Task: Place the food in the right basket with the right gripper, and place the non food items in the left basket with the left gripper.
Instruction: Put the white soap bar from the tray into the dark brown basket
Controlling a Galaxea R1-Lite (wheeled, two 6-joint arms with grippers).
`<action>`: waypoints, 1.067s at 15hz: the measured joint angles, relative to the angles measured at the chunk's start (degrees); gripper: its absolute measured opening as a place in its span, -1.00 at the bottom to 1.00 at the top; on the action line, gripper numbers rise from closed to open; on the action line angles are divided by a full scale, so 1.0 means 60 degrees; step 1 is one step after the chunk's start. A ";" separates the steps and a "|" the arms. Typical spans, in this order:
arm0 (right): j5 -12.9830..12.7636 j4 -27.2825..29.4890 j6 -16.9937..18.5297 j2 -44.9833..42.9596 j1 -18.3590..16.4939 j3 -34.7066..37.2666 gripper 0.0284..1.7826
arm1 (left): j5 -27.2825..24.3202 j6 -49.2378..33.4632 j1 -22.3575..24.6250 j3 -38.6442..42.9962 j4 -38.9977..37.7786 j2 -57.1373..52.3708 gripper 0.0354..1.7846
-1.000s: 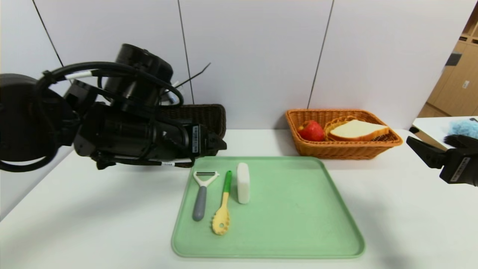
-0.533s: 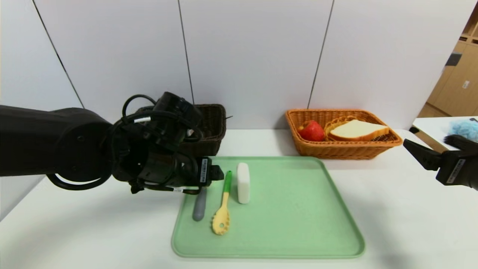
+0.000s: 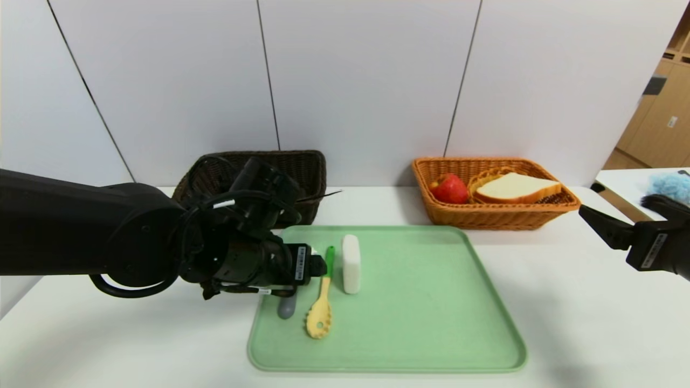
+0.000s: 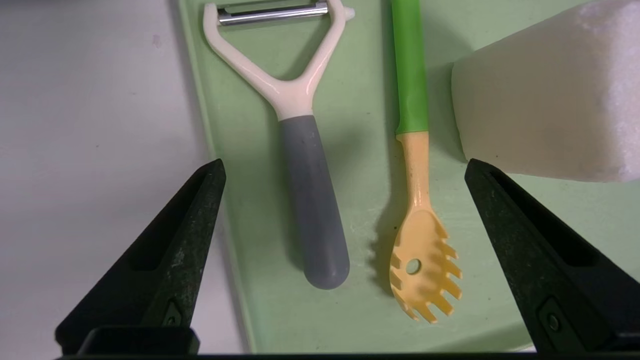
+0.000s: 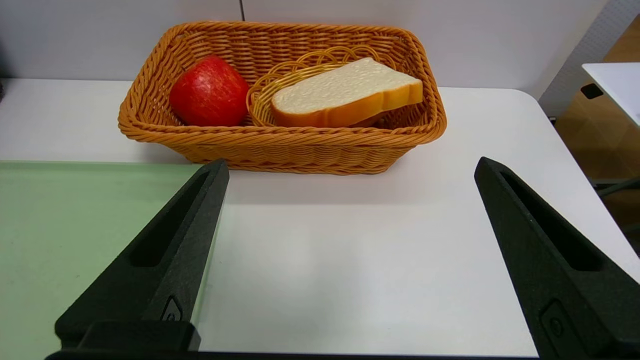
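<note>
While peeler [image 4: 300,150], pasta spoon [image 4: 415,190] and white block [image 4: 545,95] lie side by side on green tray [image 3: 420,302], risk listing as follows.

Peeler: grey handle, cream Y-head, flat on tray at its left edge, just inside rim. Nearest to the left gripper [image 3: 318,265]; likely the next pick, judged from position. Low profile; may skid or pivot if pinched off-centre on the rounded handle.

Pasta spoon: green handle, yellow slotted head, just beside peeler, roughly parallel. Falls within the same jaw span in the left wrist view; could be trapped together with peeler, or nudged into block.

White block: standing on edge, just beside spoon's green handle. Could be tipped by a passing finger.

Left gripper: spread wide, empty, low over tray's left edge, straddling peeler and spoon. One fingertip sits outside the rim, over table [image 3: 135,334]; could catch on rim when lowered.

Left basket [image 3: 307,172]: dark wicker, behind arm, contents hidden. Cable loops of the arm hang close to its front; snag possible on lift.

Right basket [image 5: 280,140]: apple [image 5: 210,92] and bread slice [image 5: 345,92] inside. No food seen on tray.

Right gripper [image 3: 609,229]: spread, empty, parked at table's right edge, well apart.
</note>
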 joint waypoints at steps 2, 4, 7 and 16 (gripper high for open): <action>0.0014 0.0000 0.0000 0.0000 0.0002 0.0000 0.90 | -0.0004 -0.0128 -0.0059 0.0091 -0.0175 0.0104 0.89; 0.0010 -0.0004 0.0000 -0.0004 0.0000 0.0000 0.90 | -0.0004 -0.0211 -0.0091 0.0152 -0.0325 0.0215 0.89; 0.0026 -0.0006 0.0012 -0.0010 0.0000 0.0002 0.90 | 0.0008 -0.0270 -0.0085 0.0167 -0.0510 0.0384 0.89; 0.0026 -0.0024 0.0030 -0.0018 0.0000 0.0189 0.90 | 0.0593 0.0983 0.0189 -0.0551 0.0102 0.0735 0.89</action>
